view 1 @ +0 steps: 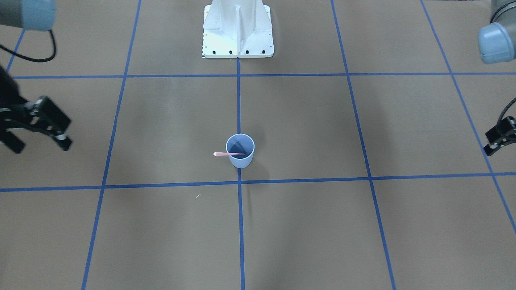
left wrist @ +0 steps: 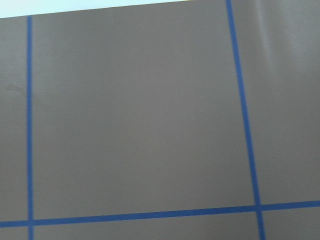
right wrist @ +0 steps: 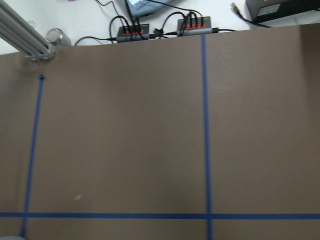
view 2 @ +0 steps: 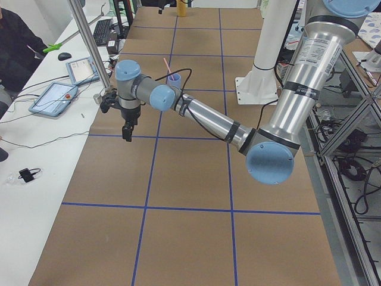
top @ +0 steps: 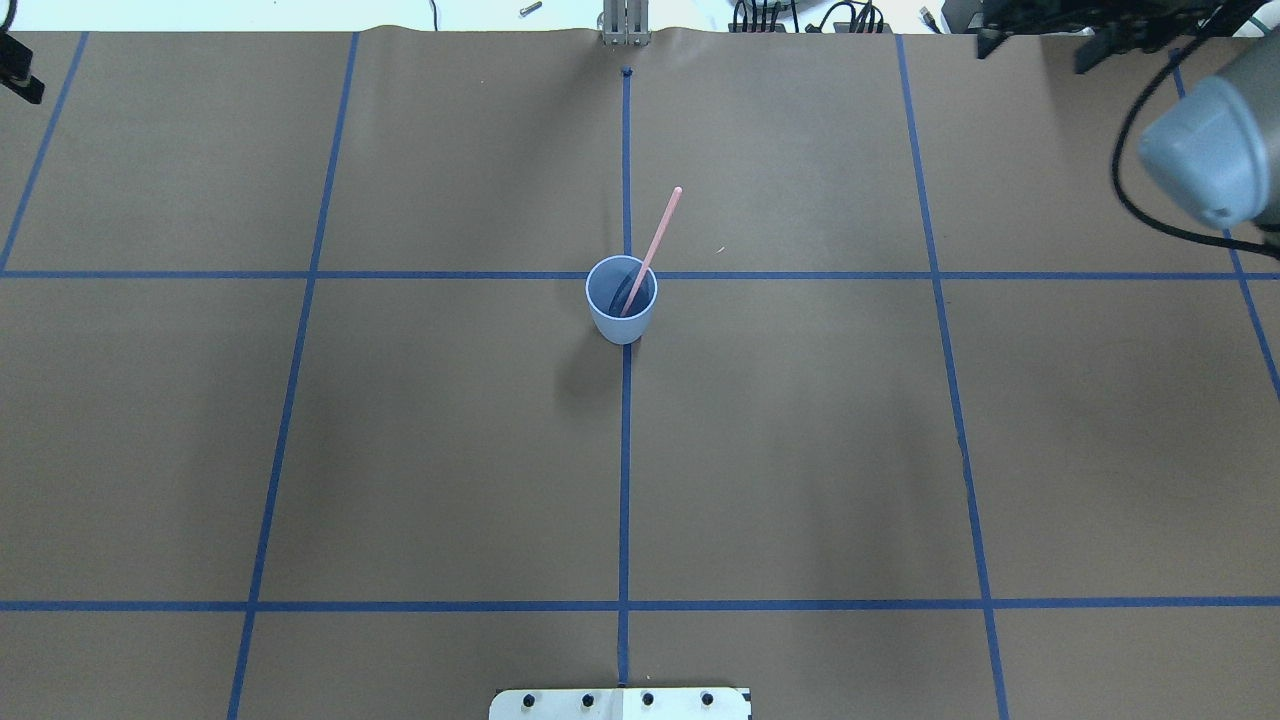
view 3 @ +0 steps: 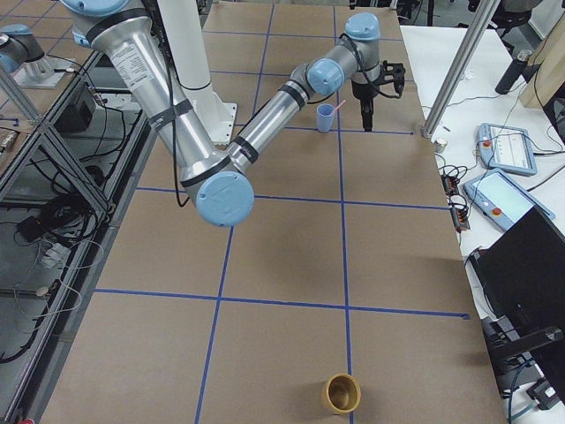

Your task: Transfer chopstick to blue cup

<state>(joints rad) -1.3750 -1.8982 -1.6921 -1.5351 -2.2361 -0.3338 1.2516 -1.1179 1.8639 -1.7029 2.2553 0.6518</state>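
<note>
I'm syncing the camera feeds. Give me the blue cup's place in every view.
Exterior front-facing: blue cup just below centre.
Overhead exterior: just above centre.
Exterior left: near the top, left of middle.
Exterior right: near the top, right of middle.
Left wrist: not in it.
Right wrist: not in it.
Shared landmark: the centre tape line, which the cup stands on.

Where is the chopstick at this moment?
In the overhead view, the chopstick stands tilted in the blue cup, which sits on the central blue tape line; its top leans away from the robot.

Robotics lab; taped-grid table (top: 400, 450), teach pendant (view 3: 505, 147)
</note>
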